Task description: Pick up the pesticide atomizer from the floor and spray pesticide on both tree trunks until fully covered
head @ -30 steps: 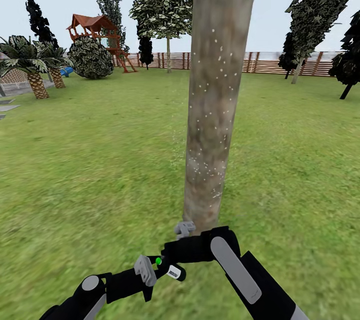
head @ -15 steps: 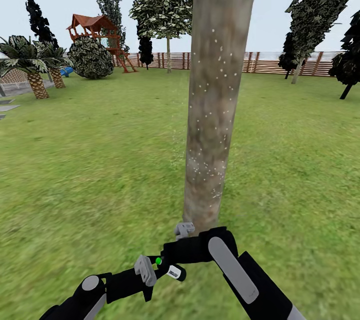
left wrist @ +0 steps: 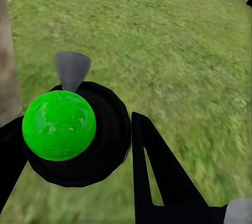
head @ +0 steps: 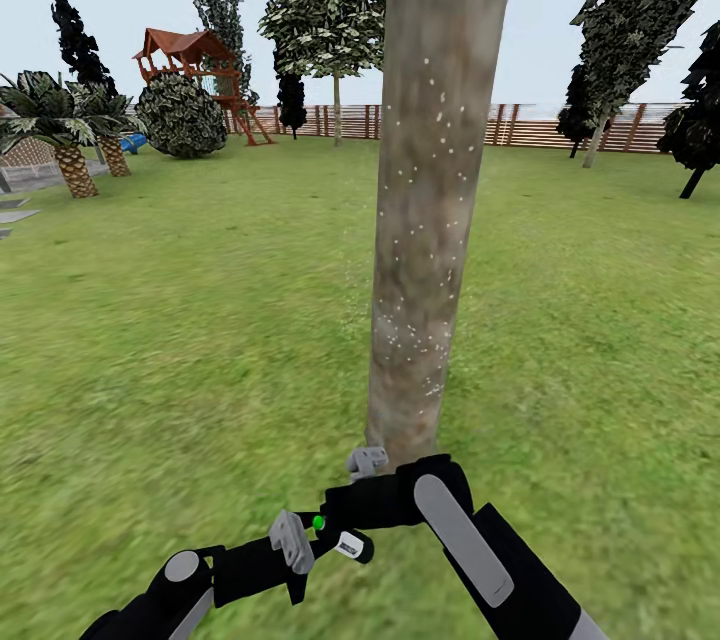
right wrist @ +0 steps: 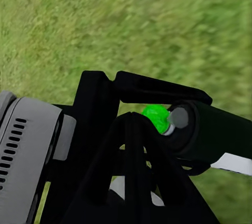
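Pesticide atomizer (head: 345, 542) sits low and near in the head view, lying roughly level in front of the tree trunk (head: 430, 220). The left end effector (head: 318, 532) is clamped on the bottle's dark body, whose green-capped end (left wrist: 59, 124) fills the left wrist view. The right end effector (head: 345, 505) crowds close above it; whether its fingers are together or apart I cannot tell. White pesticide (head: 410, 330) specks dot the bark, thickest low down. The bottle looks light, rigid and smooth, so I judge a firm hold around its middle is best, clear of the trigger.
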Robot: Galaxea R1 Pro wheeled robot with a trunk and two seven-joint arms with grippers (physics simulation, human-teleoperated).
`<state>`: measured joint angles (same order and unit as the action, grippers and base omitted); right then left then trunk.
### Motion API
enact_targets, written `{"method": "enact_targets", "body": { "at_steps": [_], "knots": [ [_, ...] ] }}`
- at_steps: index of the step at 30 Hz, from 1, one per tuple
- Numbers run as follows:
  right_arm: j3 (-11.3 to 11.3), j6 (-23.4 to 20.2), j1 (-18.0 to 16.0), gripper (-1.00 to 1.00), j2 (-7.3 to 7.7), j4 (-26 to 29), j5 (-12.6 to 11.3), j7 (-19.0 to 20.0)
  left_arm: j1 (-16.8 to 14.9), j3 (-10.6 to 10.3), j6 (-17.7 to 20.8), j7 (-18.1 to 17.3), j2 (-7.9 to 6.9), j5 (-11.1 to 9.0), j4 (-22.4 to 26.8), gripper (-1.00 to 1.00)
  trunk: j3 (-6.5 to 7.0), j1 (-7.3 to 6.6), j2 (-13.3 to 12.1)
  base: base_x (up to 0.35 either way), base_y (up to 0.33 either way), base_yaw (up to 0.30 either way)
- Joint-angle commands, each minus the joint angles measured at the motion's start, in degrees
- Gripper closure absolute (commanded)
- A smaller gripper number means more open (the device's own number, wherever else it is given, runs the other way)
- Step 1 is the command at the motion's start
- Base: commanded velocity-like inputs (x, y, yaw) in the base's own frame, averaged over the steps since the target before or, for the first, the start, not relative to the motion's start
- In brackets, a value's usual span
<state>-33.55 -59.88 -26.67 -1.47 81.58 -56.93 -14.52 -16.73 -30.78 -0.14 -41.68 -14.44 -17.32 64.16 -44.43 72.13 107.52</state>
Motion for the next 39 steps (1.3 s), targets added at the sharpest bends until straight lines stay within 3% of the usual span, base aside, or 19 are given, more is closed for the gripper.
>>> {"method": "enact_targets", "body": {
  "at_steps": [1, 10, 39],
  "knots": [
    [-0.02, -0.12, -0.04, 1.0, -0.04, -0.03, -0.55, -0.62, -0.06, -0.16, -0.06, 0.12, -0.06, -0.35, 0.0, 1.0, -0.05, -0.01, 0.03, 0.0, 0.0, 0.0],
    [0.06, -0.12, -0.04, 1.0, -0.87, -1.37, -0.46, -0.6, -0.06, -0.16, -0.1, 0.11, -0.06, -0.35, 0.0, 1.0, -0.05, -0.01, 0.03, 0.0, 0.0, 0.0],
    [0.15, -0.12, -0.04, 1.0, -0.99, -3.09, -0.37, -0.71, -0.05, -0.16, -0.12, 0.11, -0.06, -0.35, 0.11, 1.0, -0.05, -0.01, 0.03, 0.0, 0.0, 0.0]
  ]
}}
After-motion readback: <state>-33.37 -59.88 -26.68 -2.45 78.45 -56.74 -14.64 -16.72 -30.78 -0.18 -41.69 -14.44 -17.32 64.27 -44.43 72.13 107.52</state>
